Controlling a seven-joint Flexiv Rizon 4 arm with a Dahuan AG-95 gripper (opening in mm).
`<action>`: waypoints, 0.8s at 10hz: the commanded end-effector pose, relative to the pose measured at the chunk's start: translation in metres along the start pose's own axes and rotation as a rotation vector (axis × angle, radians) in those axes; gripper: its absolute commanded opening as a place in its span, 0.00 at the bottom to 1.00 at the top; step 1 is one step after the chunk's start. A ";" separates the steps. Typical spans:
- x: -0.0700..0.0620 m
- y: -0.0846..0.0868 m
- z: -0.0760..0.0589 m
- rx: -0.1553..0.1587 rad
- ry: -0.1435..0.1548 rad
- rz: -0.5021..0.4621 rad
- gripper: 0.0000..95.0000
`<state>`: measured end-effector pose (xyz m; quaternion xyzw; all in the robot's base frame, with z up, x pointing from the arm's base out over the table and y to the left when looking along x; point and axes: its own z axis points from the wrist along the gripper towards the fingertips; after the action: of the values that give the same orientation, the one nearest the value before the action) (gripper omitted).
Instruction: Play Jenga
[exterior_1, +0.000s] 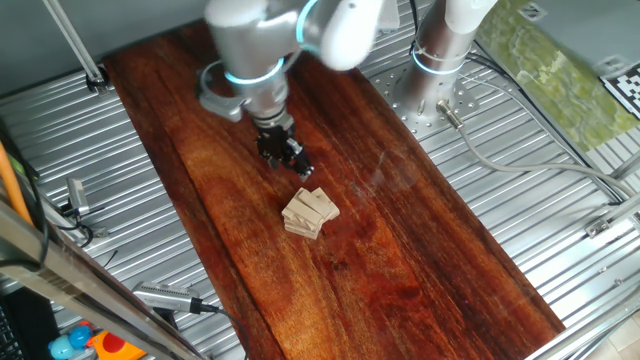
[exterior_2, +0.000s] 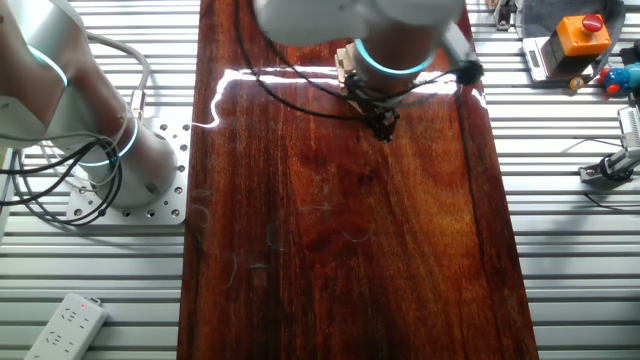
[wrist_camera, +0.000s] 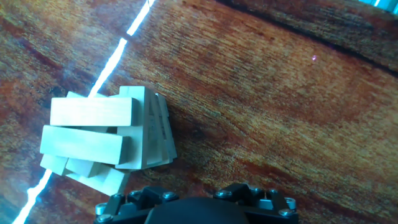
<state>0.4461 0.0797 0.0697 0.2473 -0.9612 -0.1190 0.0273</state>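
Jenga stack (exterior_1: 311, 213) sits mid-board (exterior_1: 420, 250), well off the desk (exterior_1: 150, 200) edges. Claw (exterior_1: 290, 155) hovers just beside it, holding nothing; it's spread open. Blocks prob. light, stiff, smooth, topple-prone. Pinch one block's long sides w/ care.

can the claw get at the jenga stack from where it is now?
Probably yes. The claw hangs just beside the Jenga stack on the dark wood board, and only bare board lies between them. In the hand view the stack sits left of the fingers' line, so a sideways shift looks needed first.
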 end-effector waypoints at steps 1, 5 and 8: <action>0.000 0.001 -0.001 -0.043 0.082 0.014 0.60; -0.002 0.001 -0.001 -0.048 0.096 -0.004 0.60; -0.001 0.002 -0.004 -0.048 0.103 -0.006 0.60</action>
<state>0.4455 0.0812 0.0757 0.2550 -0.9545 -0.1293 0.0848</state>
